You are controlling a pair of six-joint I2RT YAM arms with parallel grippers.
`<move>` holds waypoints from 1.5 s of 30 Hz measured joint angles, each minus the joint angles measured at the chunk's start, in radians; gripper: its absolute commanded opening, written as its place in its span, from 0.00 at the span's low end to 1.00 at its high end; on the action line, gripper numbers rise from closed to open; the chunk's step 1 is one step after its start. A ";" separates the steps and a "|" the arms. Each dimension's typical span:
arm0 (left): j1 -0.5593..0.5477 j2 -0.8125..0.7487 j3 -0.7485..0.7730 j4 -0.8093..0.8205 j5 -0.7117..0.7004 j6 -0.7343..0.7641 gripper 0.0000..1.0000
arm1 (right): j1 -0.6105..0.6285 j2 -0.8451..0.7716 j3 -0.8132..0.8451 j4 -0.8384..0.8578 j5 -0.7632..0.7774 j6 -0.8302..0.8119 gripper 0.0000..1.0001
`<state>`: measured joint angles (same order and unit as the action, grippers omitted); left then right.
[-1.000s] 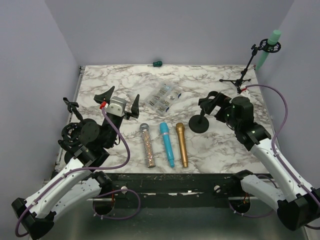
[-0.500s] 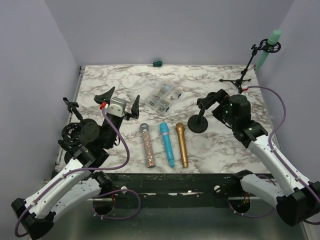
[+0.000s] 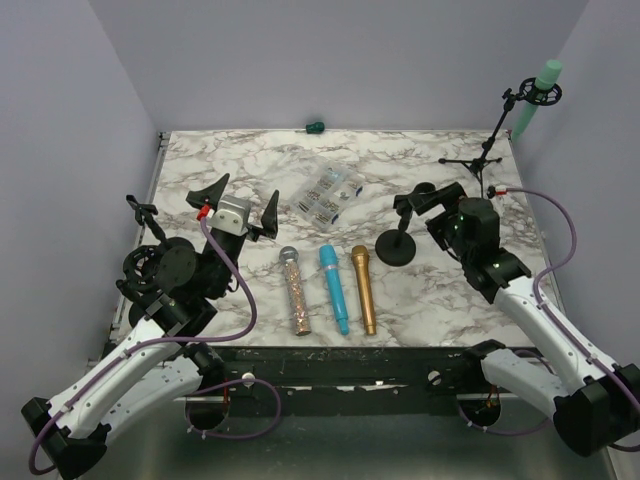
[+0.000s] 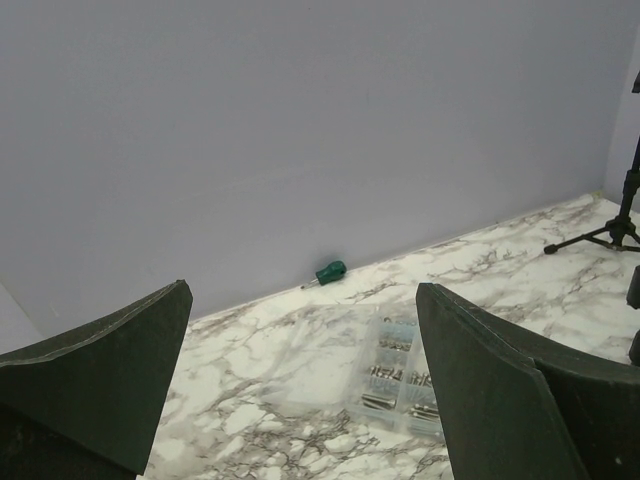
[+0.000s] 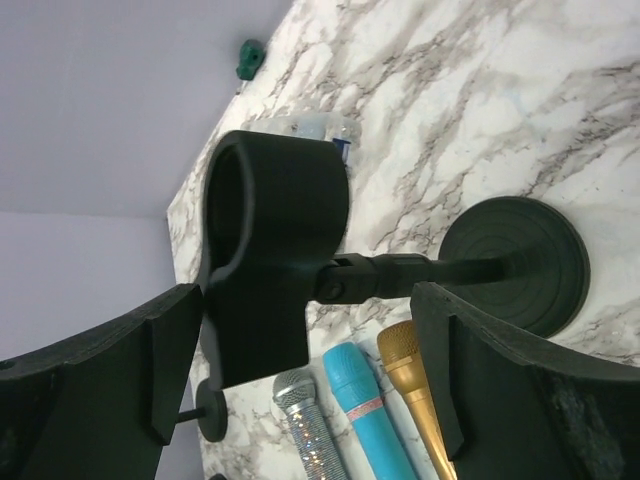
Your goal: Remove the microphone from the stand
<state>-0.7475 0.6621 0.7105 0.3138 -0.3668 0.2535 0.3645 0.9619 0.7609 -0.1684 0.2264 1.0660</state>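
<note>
Starting at the left, we find the left pincer raised over the bench near its left edge; its two fingers are spread wide with nothing between them, and its own camera looks out through the gap toward the back wall. Right of it, toward the near edge, three microphones lie side by side with their heads to the far side, close together but apart: a silver glitter microphone, a blue microphone and a gold microphone. Beyond them a clear plastic box of small parts lies at a slant; farther back, at the foot of the wall, is a small green object. Just right of the gold microphone's head stands a desk stand, its round base flat on the bench; its clip holds nothing. The right pincer has its fingers set wide on either side of that clip (whether one finger touches it we cannot tell), so the pincer grips nothing. Farthest right, in the far corner of the bench, a tripod stand rises; the mint-green microphone is clamped in its top, tilted, well apart from both pincers; it is the only microphone we see in a stand.
</note>
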 measured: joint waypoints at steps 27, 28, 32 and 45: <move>-0.001 0.001 0.000 0.000 0.005 -0.011 0.98 | -0.040 0.018 -0.143 0.309 0.030 0.149 0.43; -0.001 0.002 0.000 -0.001 0.005 -0.011 0.98 | -0.042 0.018 -0.143 0.309 0.030 0.154 0.40; -0.001 0.010 0.000 -0.001 0.006 -0.011 0.99 | -0.046 0.018 -0.144 0.315 0.034 0.163 0.26; -0.003 0.026 0.000 -0.003 0.010 -0.016 0.99 | -0.148 -0.109 -0.126 0.159 0.250 0.091 0.14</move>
<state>-0.7509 0.6884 0.7105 0.3103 -0.3573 0.2379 0.2161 0.8528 0.6350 -0.0097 0.4767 1.1572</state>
